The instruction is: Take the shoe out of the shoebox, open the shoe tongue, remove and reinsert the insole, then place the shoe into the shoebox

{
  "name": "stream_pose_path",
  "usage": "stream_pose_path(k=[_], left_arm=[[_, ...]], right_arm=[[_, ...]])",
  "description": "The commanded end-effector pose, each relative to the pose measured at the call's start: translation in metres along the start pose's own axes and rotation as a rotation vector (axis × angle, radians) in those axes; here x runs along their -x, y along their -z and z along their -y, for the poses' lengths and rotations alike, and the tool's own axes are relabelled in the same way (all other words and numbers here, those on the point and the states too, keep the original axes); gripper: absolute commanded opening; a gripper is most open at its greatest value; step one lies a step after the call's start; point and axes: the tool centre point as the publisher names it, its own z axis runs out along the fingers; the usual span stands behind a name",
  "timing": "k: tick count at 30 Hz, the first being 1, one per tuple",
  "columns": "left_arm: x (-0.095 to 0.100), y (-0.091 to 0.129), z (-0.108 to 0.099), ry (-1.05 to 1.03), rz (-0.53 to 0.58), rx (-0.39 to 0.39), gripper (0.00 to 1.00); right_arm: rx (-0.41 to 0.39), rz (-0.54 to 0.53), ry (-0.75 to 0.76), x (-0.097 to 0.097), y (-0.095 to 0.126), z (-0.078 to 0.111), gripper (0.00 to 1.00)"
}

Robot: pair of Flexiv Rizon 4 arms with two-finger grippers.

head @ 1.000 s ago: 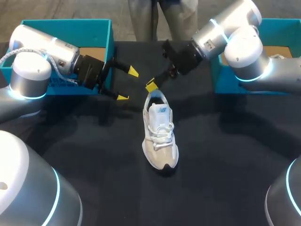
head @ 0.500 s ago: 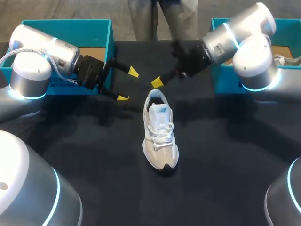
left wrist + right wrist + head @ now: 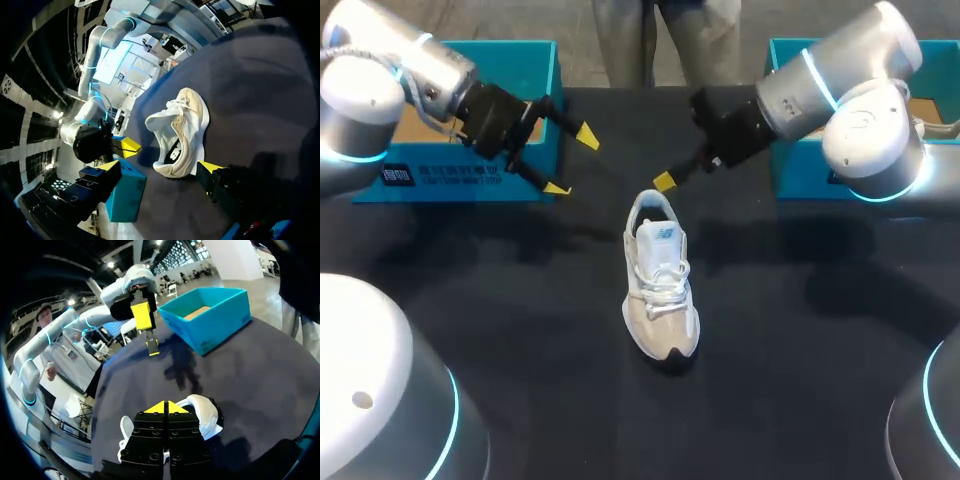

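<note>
Both arms have backed off the shoe point(image 3: 660, 290) | it sits on the surface point(image 3: 800, 350) between them | left fingers point(image 3: 585, 135) spread, right fingers point(image 3: 664, 181) clenched empty | you likely open the tongue point(image 3: 657, 238) next (nothing gripped yet).

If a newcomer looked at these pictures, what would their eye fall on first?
The white shoe stands alone in the middle of the black table, out of any box. The right gripper, shut, hangs just beyond its heel, while the left gripper, open, is in front of the teal box at the table's left.
</note>
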Motion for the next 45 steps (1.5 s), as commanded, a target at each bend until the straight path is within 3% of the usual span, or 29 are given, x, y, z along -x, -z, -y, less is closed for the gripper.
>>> stream_pose_path(k=[1, 16, 22, 31, 38, 45], left_arm=[[0.002, 0.015, -0.004, -0.016, -0.071, -0.031, 1.00], [-0.004, 0.077, -0.013, -0.046, -0.172, 0.001, 1.00], [-0.001, 0.104, -0.023, -0.042, -0.178, 0.067, 1.00], [0.002, 0.121, -0.033, -0.032, -0.176, 0.108, 1.00], [0.004, 0.123, -0.039, -0.027, -0.166, 0.101, 1.00], [0.005, 0.127, -0.043, -0.024, -0.171, 0.108, 1.00]], right_arm=[[-0.009, 0.028, -0.002, -0.004, 0.002, -0.001, 0.00], [-0.009, 0.028, -0.002, -0.004, 0.002, -0.001, 0.00], [-0.009, 0.028, -0.002, -0.004, 0.002, -0.001, 0.00], [-0.178, 0.352, -0.157, -0.019, 0.002, 0.002, 0.00], [-0.195, 0.500, -0.228, -0.031, 0.002, 0.000, 0.00], [-0.285, 0.658, -0.299, -0.039, 0.000, 0.002, 0.00]])
